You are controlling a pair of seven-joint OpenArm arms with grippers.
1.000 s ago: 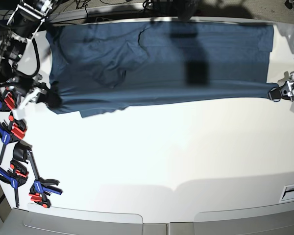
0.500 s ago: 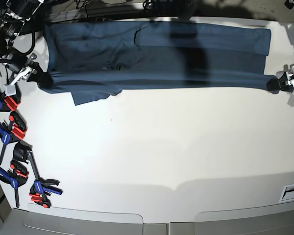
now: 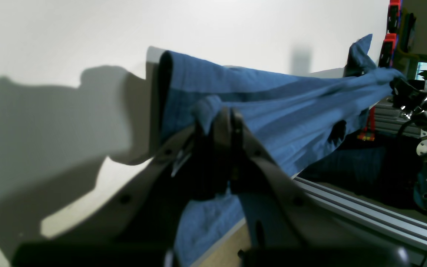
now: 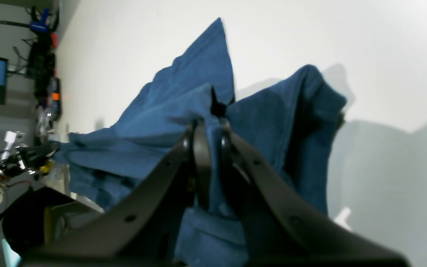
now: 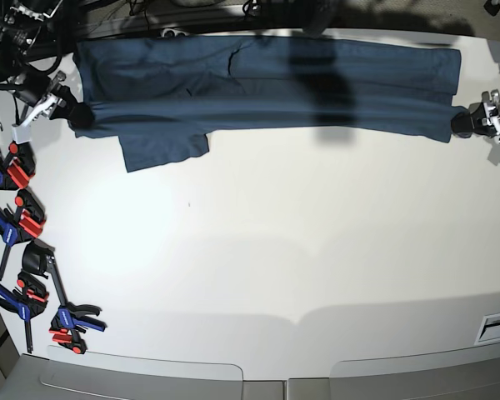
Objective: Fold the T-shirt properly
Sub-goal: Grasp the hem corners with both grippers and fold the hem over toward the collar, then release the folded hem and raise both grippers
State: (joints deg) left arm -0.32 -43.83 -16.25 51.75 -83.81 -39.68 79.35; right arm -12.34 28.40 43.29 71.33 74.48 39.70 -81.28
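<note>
T-shirt: lay stretched along table's far edge | left gripper, right gripper: each clamped on an end | fabric looked soft, light, limp; best gripped at corners

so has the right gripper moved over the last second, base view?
Yes. The right gripper, shut on the T-shirt, moved toward the table's far edge, away from the clamps.
</note>
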